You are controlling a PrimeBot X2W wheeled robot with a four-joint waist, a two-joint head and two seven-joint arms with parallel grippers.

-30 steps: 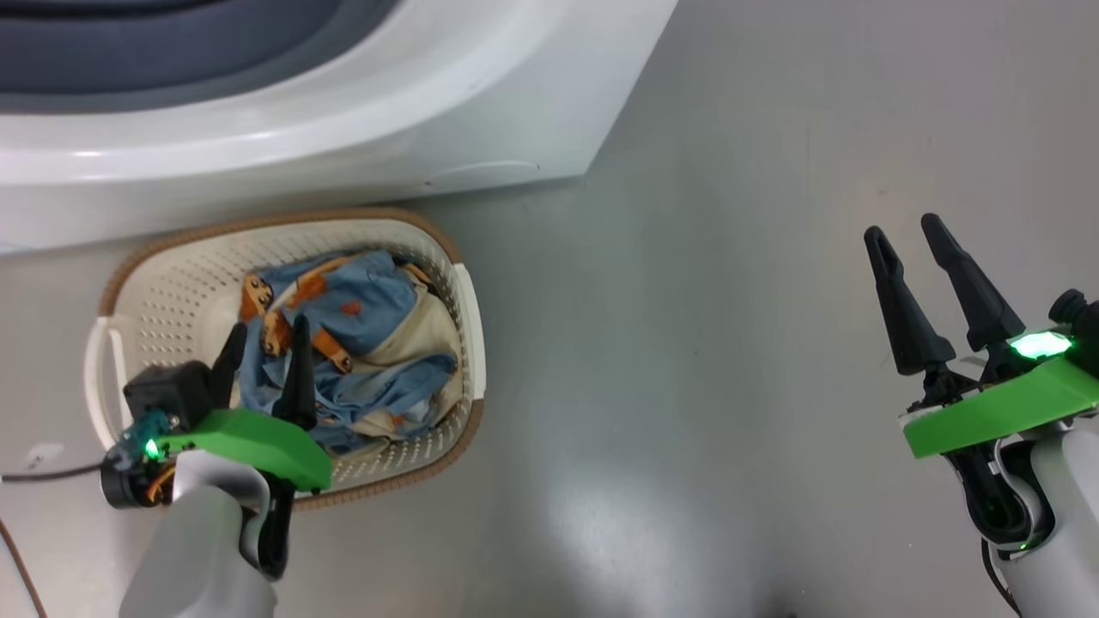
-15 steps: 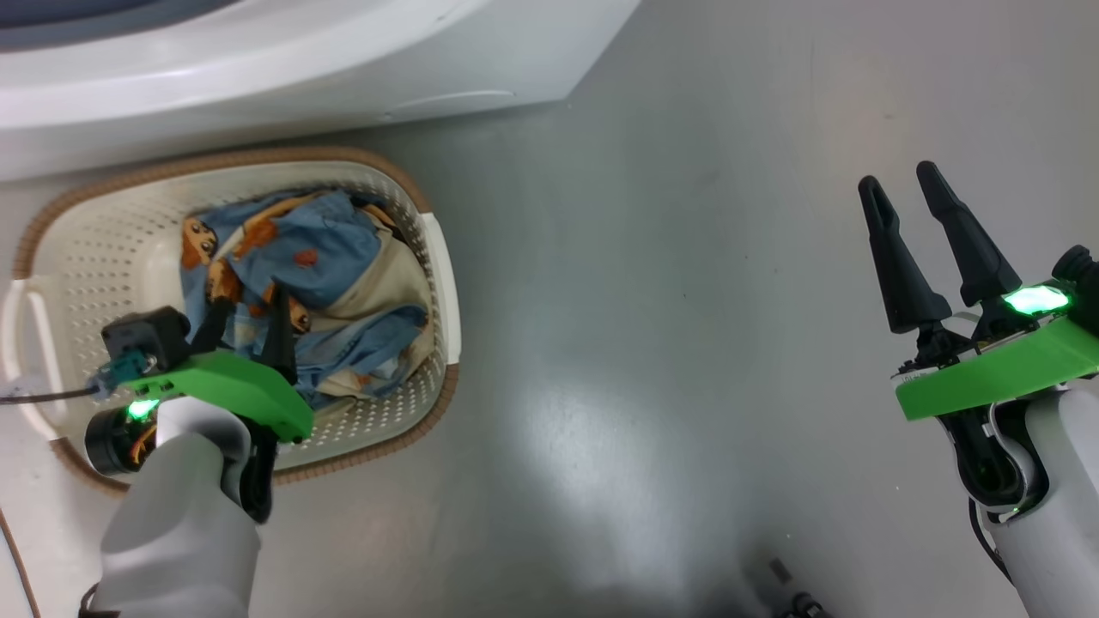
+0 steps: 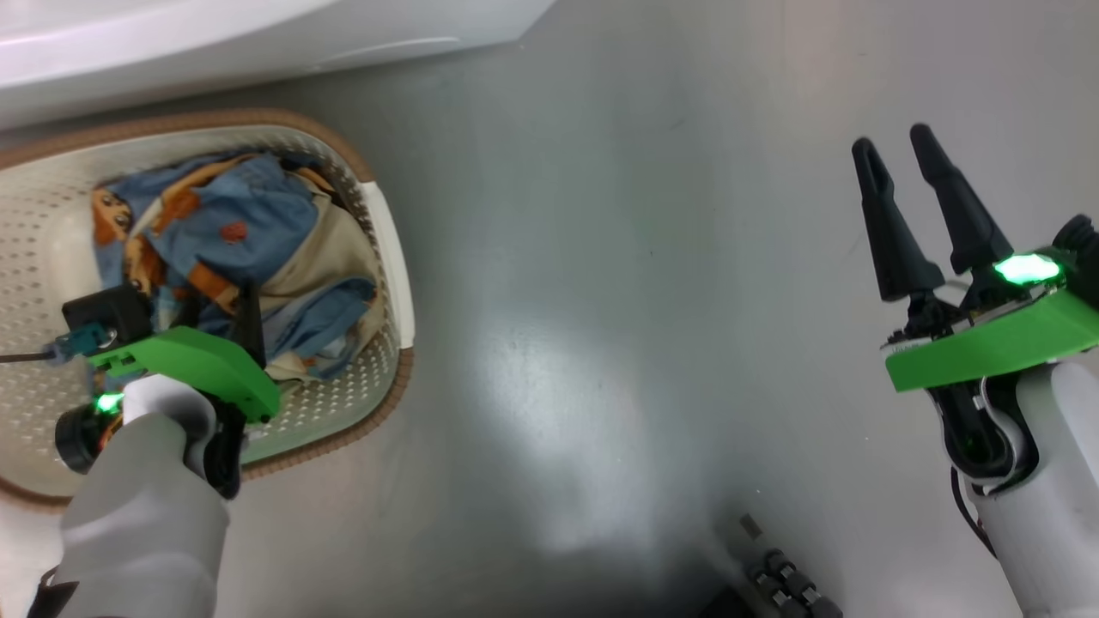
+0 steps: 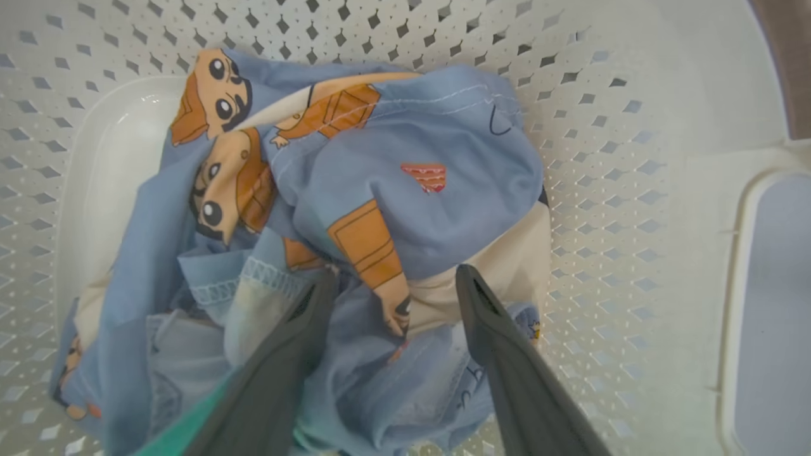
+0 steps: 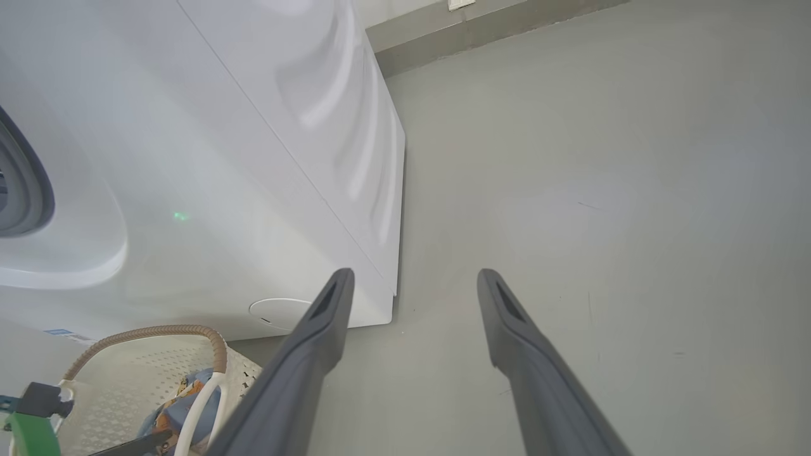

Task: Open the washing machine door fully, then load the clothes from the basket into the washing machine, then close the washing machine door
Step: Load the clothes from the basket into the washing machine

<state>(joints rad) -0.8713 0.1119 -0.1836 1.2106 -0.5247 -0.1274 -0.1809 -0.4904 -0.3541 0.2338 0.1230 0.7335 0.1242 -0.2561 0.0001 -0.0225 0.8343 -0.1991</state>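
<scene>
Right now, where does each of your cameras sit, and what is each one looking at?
Head view: from the head, facing down at the floor, the basket and clothes; left pincer in the basket, right pincer over bare floor.
Left wrist view: from the left wrist, facing down into the basket at the clothes; its open pincer frames them.
Right wrist view: from the right wrist, facing the washer and floor; its open pincer.
Shared: all three show the basket and clothes.
</scene>
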